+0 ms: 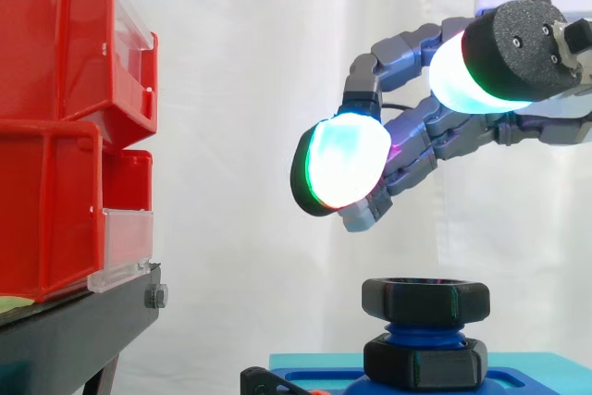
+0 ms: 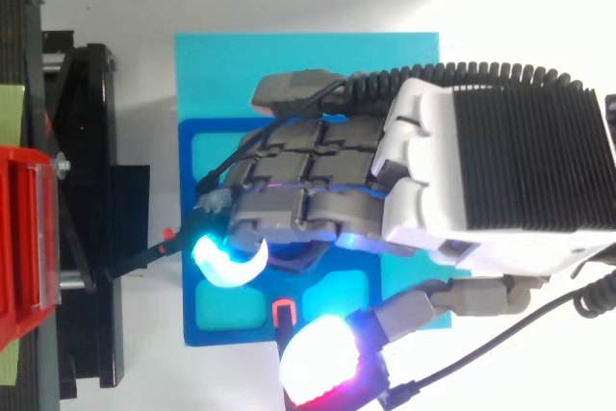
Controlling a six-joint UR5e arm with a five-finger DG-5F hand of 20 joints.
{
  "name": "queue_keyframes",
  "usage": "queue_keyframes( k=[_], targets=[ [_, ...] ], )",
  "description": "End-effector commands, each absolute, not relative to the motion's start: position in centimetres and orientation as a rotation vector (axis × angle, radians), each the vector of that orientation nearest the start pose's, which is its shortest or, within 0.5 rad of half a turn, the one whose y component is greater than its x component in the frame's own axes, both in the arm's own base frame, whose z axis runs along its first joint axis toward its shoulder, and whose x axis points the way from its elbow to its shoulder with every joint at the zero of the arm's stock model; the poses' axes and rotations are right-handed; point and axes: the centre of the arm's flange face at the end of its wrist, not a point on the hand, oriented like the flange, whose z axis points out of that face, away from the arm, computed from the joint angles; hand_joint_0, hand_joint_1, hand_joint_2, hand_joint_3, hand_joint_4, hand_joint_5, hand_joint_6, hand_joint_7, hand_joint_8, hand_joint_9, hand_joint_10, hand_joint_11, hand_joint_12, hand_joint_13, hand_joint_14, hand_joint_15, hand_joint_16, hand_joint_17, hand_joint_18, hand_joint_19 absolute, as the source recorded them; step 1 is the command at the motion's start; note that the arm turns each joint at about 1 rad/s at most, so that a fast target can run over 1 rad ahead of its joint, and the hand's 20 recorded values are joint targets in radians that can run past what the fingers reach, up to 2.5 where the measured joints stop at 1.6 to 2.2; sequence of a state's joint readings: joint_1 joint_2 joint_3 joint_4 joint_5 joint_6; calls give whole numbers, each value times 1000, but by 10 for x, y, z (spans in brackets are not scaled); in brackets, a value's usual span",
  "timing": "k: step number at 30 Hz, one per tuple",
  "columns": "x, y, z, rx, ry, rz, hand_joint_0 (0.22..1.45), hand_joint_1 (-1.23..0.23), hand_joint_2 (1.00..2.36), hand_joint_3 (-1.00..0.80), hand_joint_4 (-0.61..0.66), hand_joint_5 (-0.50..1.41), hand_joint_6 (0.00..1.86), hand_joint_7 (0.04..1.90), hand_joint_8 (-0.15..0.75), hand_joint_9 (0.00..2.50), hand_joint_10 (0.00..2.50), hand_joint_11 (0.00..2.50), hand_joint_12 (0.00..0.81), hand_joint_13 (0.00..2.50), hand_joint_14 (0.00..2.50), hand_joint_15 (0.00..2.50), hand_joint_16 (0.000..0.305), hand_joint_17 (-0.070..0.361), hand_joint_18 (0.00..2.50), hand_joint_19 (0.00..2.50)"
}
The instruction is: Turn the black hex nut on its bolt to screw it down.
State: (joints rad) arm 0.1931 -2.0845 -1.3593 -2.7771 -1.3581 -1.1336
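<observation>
Hovering here with the hand (image 1: 435, 131) loose and gripping nothing, right above the black hex nut (image 1: 424, 299). Perched high on the blue bolt (image 1: 421, 330), clear of the lower nut (image 1: 424, 361).

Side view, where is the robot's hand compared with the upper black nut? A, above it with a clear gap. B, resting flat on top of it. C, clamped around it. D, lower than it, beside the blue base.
A: the hand hangs above the upper nut, with white curtain visible between them.
</observation>
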Motion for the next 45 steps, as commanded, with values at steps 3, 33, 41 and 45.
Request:
queue_keyframes(
  k=[3,33,41,45],
  targets=[
    [716,-13,306,301,1458,346,503,-460,1000,-500,177,-150,502,1005,270,557,8,326,321,530,7,207,46,105,406,214],
    [741,4,276,169,1518,445,502,-436,1000,-500,186,-135,500,1145,269,532,9,335,330,521,7,206,48,108,393,222],
    [739,-2,275,148,1531,462,501,-434,1000,-500,194,-135,500,1147,268,532,8,337,329,523,7,210,48,108,392,229],
    [739,-6,278,119,1536,476,502,-434,1000,-500,189,-135,500,1148,268,531,8,336,330,524,7,213,48,108,393,229]
  ],
)
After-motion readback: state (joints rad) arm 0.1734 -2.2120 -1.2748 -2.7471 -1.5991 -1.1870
